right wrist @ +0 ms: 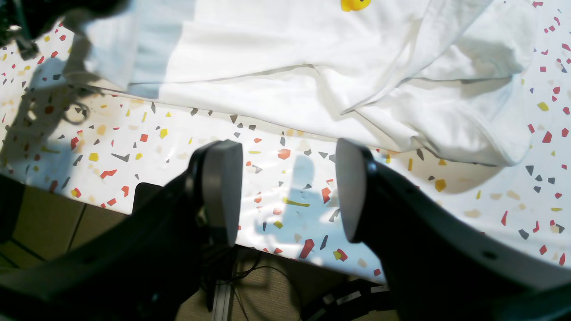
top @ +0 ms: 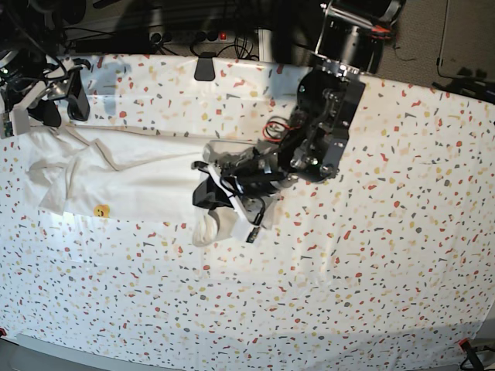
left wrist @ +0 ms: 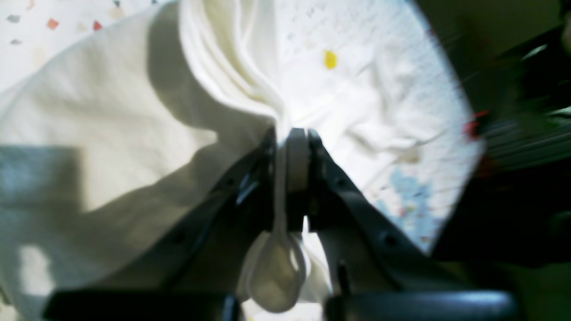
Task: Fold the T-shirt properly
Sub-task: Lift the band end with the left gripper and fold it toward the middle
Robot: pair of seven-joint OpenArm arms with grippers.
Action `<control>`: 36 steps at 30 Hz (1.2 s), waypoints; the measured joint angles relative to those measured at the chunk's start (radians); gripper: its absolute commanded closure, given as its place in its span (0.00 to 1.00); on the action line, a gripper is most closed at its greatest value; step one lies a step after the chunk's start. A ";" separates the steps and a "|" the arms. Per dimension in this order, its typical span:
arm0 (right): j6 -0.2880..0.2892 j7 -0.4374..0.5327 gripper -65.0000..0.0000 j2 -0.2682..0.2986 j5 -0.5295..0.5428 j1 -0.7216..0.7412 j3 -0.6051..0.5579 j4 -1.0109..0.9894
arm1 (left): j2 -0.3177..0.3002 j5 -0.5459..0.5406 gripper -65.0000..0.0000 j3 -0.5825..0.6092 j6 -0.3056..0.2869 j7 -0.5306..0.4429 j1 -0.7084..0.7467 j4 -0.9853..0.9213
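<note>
The T-shirt [top: 131,182] lies stretched in a long band across the speckled worktop [top: 348,294], from the far left edge in the base view toward the middle. Its back seems mostly up; a yellow spot [top: 100,210] of the print peeks out near one end.

The left end effector [left wrist: 290,133] is clamped tight on a thin ridge of the cloth, with folds fanning away from the pinch and a loop of fabric hanging behind the pads. In the base view that end of the shirt looks lifted and crumpled under the arm [top: 321,131].

The right end effector [right wrist: 285,187] stands part open with nothing between its pads, well above the bare worktop, just beside the hem and a rumpled sleeve [right wrist: 473,125].

What worries me: the left grip has only a thin fold of the cloth, so any pull would likely drag wrinkles across the whole body and leave a crooked fold. With the other end unpinned, the shirt could simply slide along the smooth cover instead of folding. The sleeve near the right end effector is already doubled on itself, and could get trapped inside a fold. That end also sits close to the worktop's edge, so a tug might spill cloth over it.
</note>
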 measured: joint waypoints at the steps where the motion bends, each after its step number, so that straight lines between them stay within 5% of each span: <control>1: 0.000 0.000 0.49 0.000 0.000 0.000 0.000 0.000 | 0.000 0.013 1.00 0.013 0.019 -0.013 -0.001 0.000; 11: 0.000 -0.008 0.49 0.000 0.000 0.000 0.000 0.000 | -0.002 0.049 1.00 0.025 0.029 -0.010 -0.023 0.000; 29: 0.000 -0.008 0.49 0.000 0.000 0.000 0.000 0.000 | -0.003 -0.037 0.99 0.036 0.033 0.035 -0.025 0.000; 32: 0.000 -0.008 0.49 0.000 0.000 0.000 0.000 0.000 | -0.003 -0.100 0.69 0.036 -0.020 0.092 -0.032 0.000; 36: 0.000 -0.007 0.49 0.000 0.000 0.000 0.000 0.000 | -0.003 -0.143 0.66 0.077 -0.035 0.133 -0.075 0.000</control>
